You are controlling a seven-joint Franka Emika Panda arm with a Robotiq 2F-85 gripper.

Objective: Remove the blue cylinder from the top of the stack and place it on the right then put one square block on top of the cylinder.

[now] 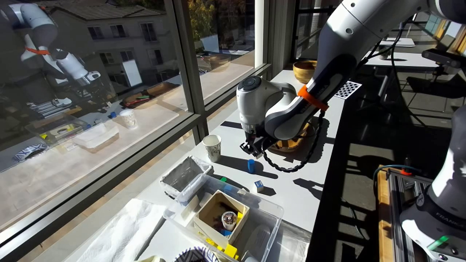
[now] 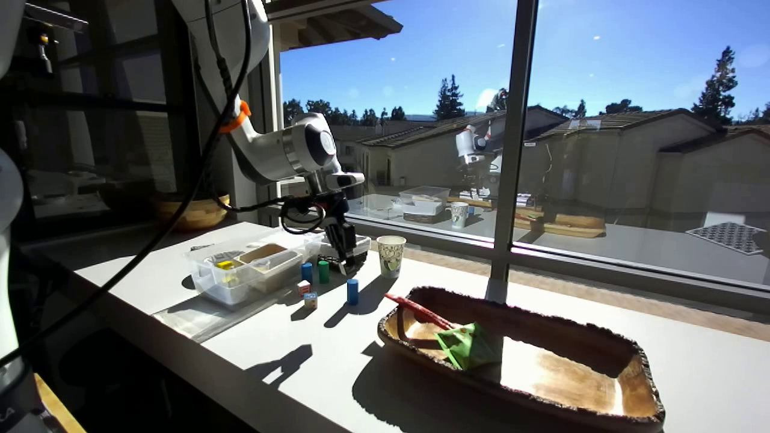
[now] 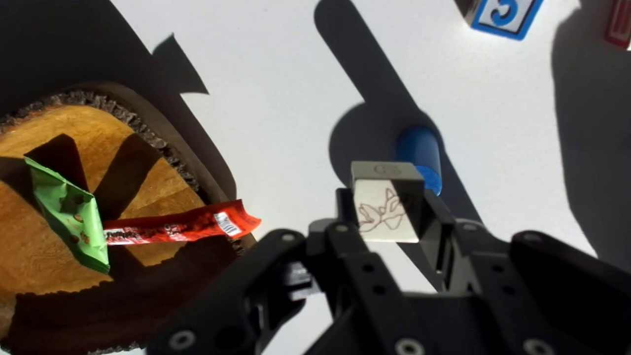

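Note:
The blue cylinder (image 1: 251,166) stands upright on the white table, by itself; it also shows in an exterior view (image 2: 352,291) and in the wrist view (image 3: 421,148). My gripper (image 1: 251,150) is shut on a pale square block (image 3: 384,209) with a line drawing on its face, held in the air above the table. In the wrist view the block partly covers the cylinder's near end; they look apart in height. A blue letter block (image 2: 310,300) and a red letter block (image 2: 304,288) sit on the table. No stacked column shows in these frames.
A second blue cylinder (image 2: 307,272) and a green cylinder (image 2: 323,272) stand beside a clear plastic bin (image 1: 271,207). A paper cup (image 1: 212,148) stands near the window. A wooden tray (image 2: 541,385) holds green and red packets. A grey lined box (image 1: 182,174) is near the window.

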